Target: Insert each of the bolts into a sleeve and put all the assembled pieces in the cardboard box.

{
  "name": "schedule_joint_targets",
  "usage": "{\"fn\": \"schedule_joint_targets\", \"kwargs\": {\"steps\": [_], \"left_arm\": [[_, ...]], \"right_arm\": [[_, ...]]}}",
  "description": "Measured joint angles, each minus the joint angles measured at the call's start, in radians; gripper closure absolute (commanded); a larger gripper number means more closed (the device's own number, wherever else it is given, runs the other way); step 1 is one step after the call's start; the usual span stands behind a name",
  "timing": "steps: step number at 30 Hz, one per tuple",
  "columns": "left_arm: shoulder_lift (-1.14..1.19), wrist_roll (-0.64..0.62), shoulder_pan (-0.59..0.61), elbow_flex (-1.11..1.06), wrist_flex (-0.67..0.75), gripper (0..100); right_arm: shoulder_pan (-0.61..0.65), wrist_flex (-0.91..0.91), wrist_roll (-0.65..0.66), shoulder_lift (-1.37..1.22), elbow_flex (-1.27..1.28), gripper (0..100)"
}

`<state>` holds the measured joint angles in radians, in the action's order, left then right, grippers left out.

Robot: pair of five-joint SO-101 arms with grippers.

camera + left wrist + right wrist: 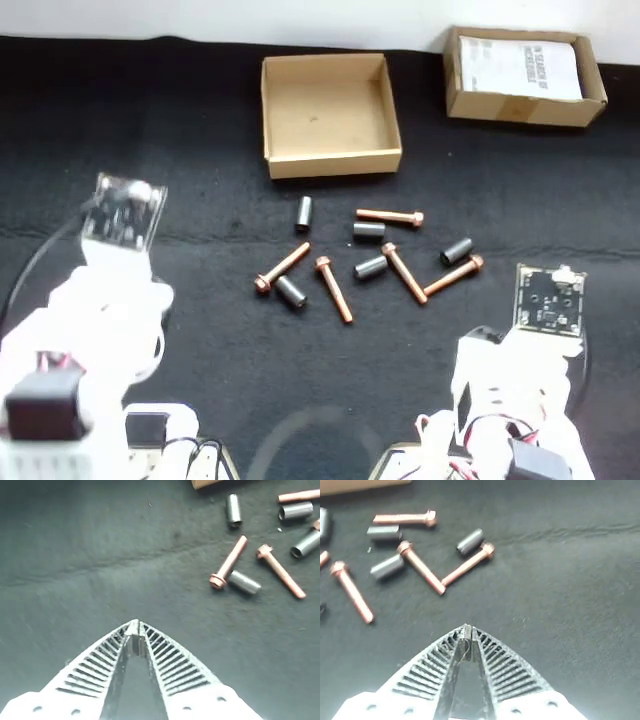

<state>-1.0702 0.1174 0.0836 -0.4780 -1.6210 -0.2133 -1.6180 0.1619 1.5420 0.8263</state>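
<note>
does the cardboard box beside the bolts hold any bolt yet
No, the cardboard box shows a bare floor; the bolts lie on the cloth.

five copper bolts (337,289) and five grey sleeves (369,268) lie scattered, separate, near the open cardboard box (333,162).

Black cloth tabletop (120,150); beyond it, perhaps a white wall (200,15).

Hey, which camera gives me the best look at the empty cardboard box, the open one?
The high view. The empty cardboard box shows whole there, open side up, nothing inside. The left wrist view catches a small corner of it, and the right wrist view a thin strip of its wall.
</note>
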Motion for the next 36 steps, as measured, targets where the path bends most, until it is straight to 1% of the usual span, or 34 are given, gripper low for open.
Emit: {"fn": "schedule_joint_targets", "kwargs": {"steps": [4,7,13,16,20,28,32,36], "left_arm": [[0.109,-0.072,-0.083,0.041,-0.006,96],[0.153,-0.106,-0.146,0.041,-0.006,96],[0.245,-0.172,-0.236,-0.014,0.008,96],[0.282,-0.207,-0.239,-0.054,0.077,96],[0.302,-0.216,-0.239,-0.110,0.164,96],[0.304,-0.216,-0.233,-0.213,0.218,96],[0.304,-0.216,-0.155,-0.262,0.276,96],[0.304,-0.216,-0.086,-0.319,0.333,96]], "right_arm": [[-0.068,0.127,0.000,-0.002,0.080,99.1],[-0.109,0.209,-0.003,-0.054,0.118,99.1],[-0.158,0.351,-0.126,-0.330,0.115,99.1],[-0.160,0.414,-0.204,-0.499,0.080,99.1],[-0.160,0.539,-0.318,-0.657,0.029,98.8],[-0.160,0.836,-0.394,-0.855,0.023,98.6],[-0.149,0.931,-0.471,-0.979,0.023,98.5],[-0.095,0.953,-0.497,-1.128,-0.002,98.5]]}}
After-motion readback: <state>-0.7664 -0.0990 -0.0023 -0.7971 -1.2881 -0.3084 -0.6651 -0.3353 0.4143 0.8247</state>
